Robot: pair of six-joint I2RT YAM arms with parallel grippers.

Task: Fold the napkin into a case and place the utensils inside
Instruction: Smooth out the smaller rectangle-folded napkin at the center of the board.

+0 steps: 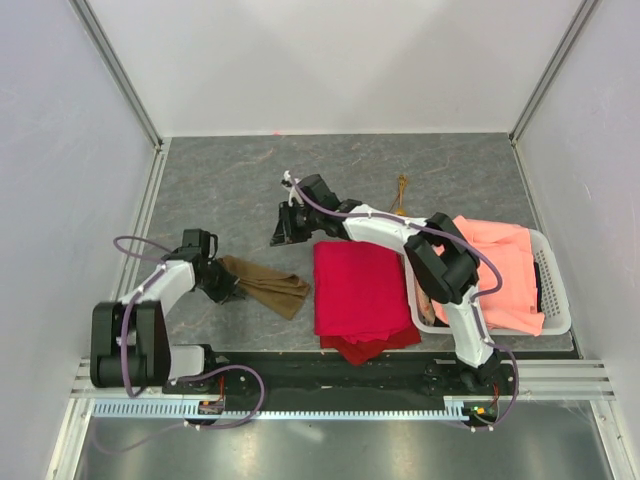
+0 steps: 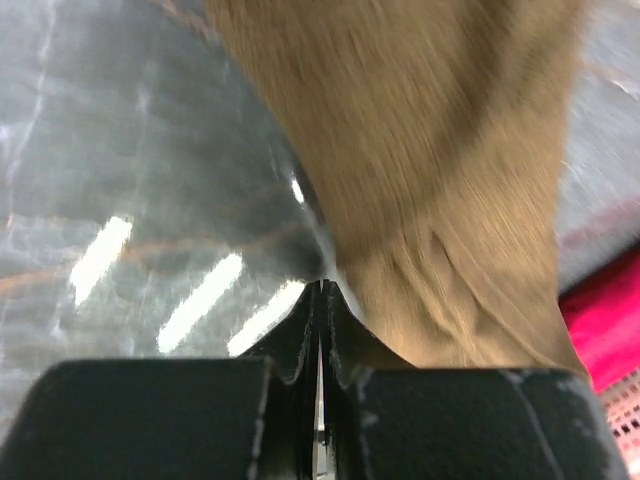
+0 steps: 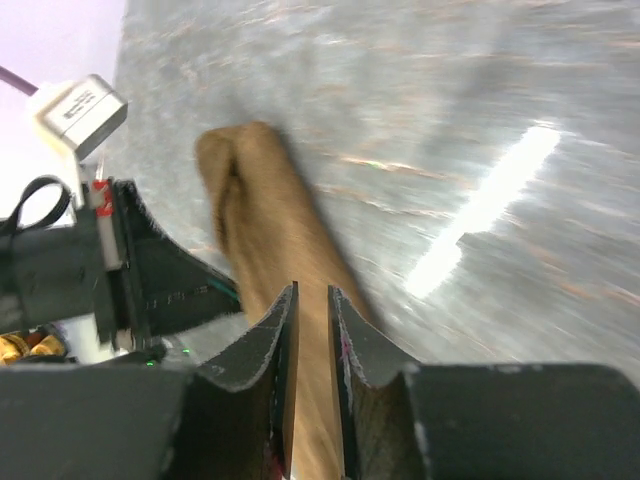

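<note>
My left hand (image 2: 320,290) is clamped shut on the crumpled napkin (image 1: 272,287), left of the red cloth (image 1: 360,290). My right hand (image 3: 311,300) hangs part-open, empty (close above). I'd spread it flat first.

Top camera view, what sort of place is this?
Probably a lab robot cell: plain walls in metal framing box in a grey table, and the left arm and right arm are bolted to a rail at its edge.
</note>
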